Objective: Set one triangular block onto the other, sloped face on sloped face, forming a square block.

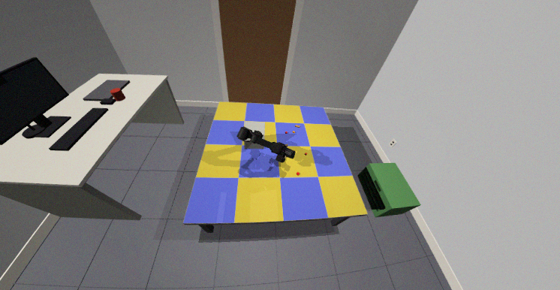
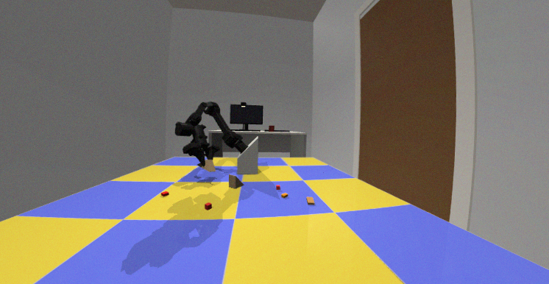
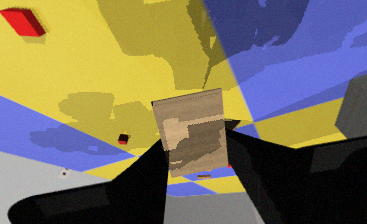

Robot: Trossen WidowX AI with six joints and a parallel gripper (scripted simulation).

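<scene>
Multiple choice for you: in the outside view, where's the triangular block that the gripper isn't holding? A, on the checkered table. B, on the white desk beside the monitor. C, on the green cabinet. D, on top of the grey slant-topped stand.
A: the lower triangular block sits on the checkered table, in front of the grey slant-topped stand.
</scene>
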